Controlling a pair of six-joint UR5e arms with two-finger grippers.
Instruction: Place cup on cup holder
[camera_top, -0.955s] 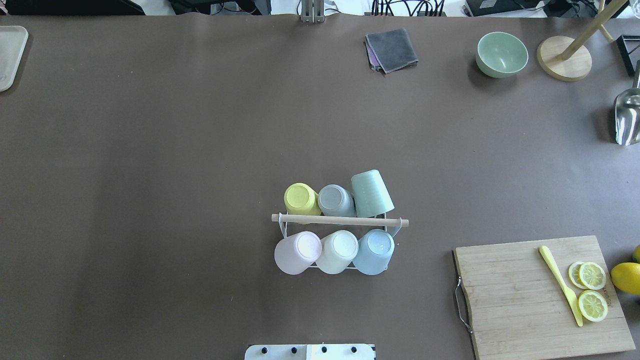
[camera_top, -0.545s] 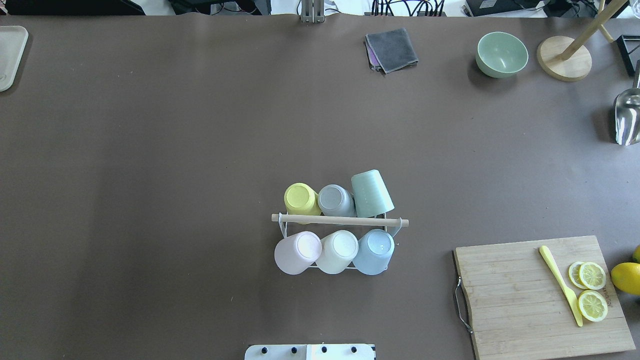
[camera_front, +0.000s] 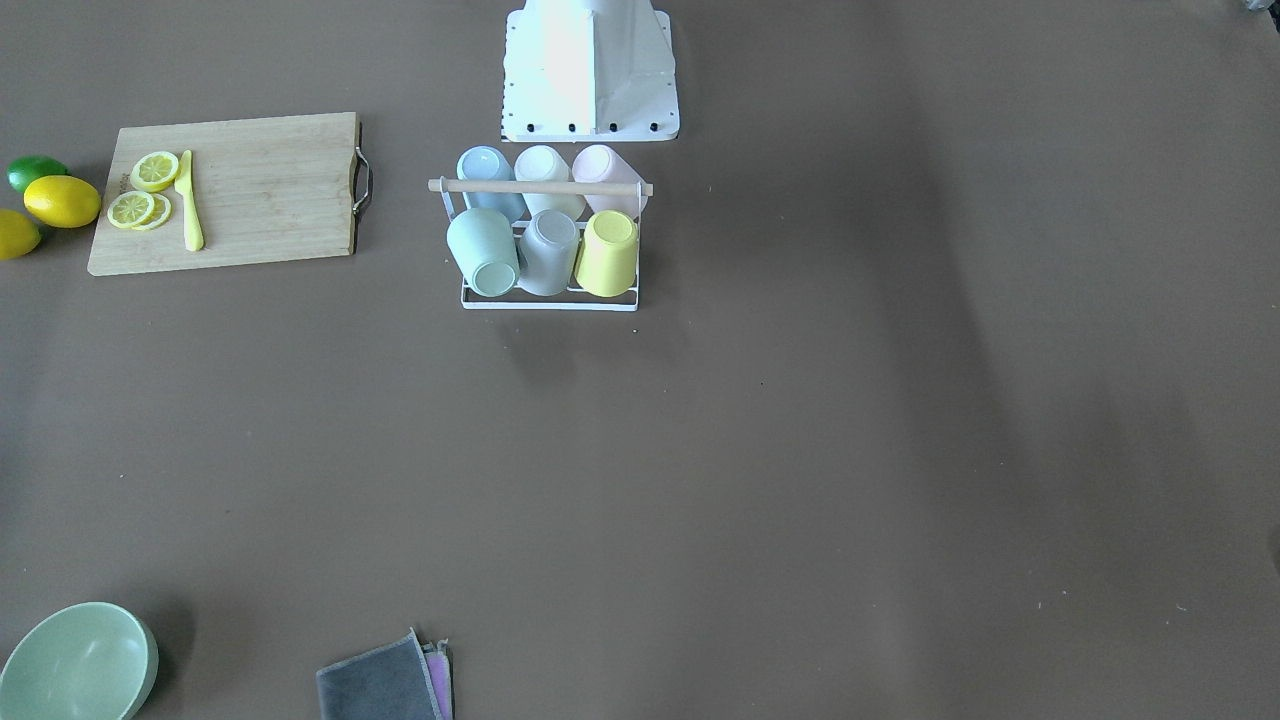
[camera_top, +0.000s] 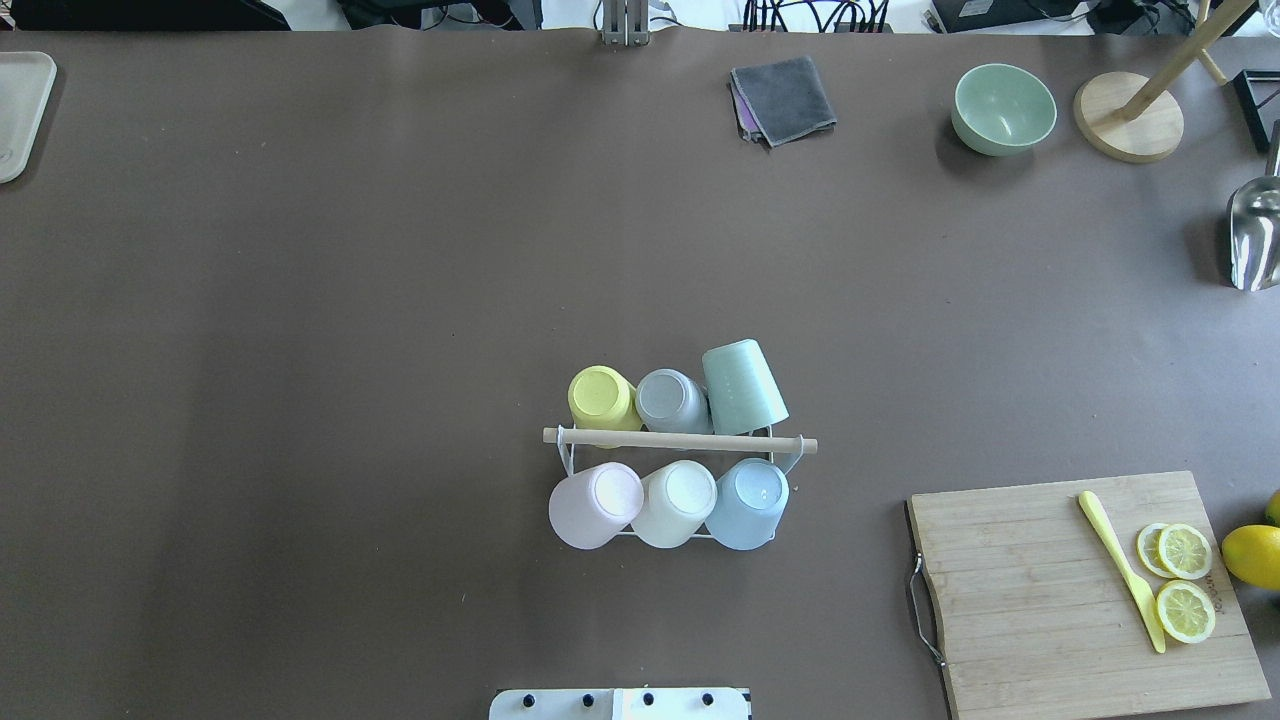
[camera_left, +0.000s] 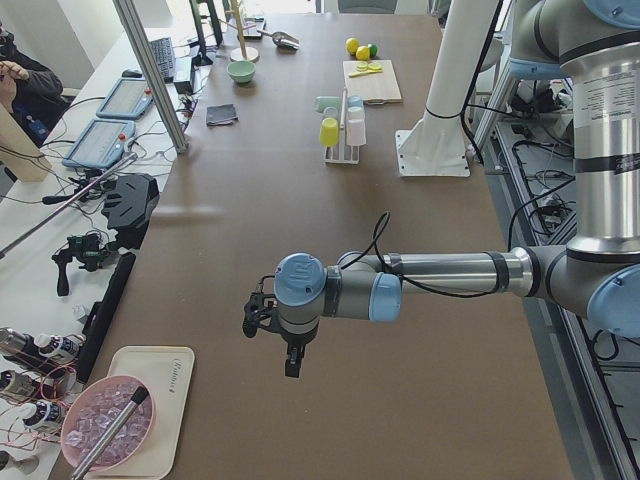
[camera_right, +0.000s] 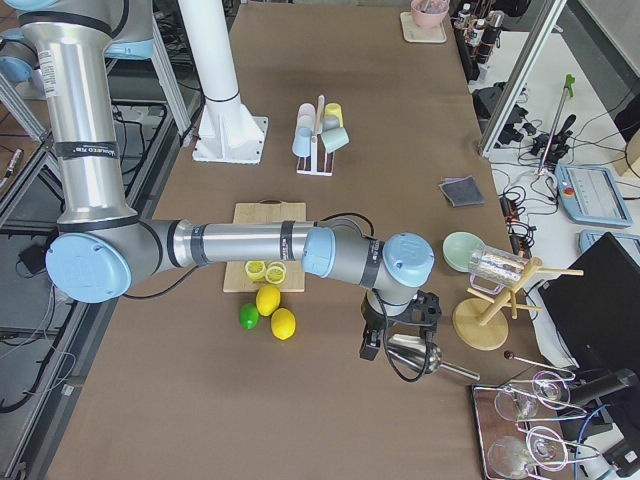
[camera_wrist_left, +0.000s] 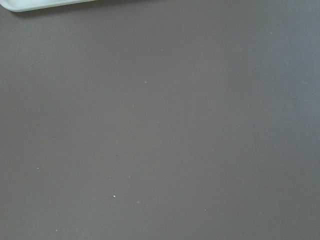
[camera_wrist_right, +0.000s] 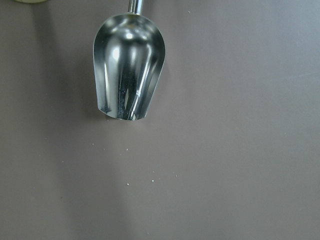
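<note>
1. the cup holder (camera_top: 680, 440) stands on the worktop (camera_top: 300, 350) near the middle of the robot-side edge, its wooden rod running along that edge.
2. six cups sit upside down on its prongs, three on each side of the rod. on the far side are the yellow cup (camera_top: 603, 397), grey cup (camera_top: 672, 400) and green cup (camera_top: 744, 387). on the near side are the pink cup (camera_top: 595, 505), cream cup (camera_top: 675, 503) and blue cup (camera_top: 748, 503).
3. the green cup, at the right end of the far row, tilts outward more than its neighbours.
4. in the overhead view the holder and all six cups lie exactly as they did a second ago; nothing on the worktop has shifted.
5. the left end effector (camera_left: 275, 340) hangs over bare worktop toward the left end, well apart from the holder. its wrist view shows only the surface and an edge of the tray (camera_wrist_left: 40, 4). i cannot tell whether it is released or clenched.
6. the right end effector (camera_right: 395, 330) hangs at the right end, over the metal scoop (camera_wrist_right: 129, 67), also well apart from the holder. its fingers are open.
</note>
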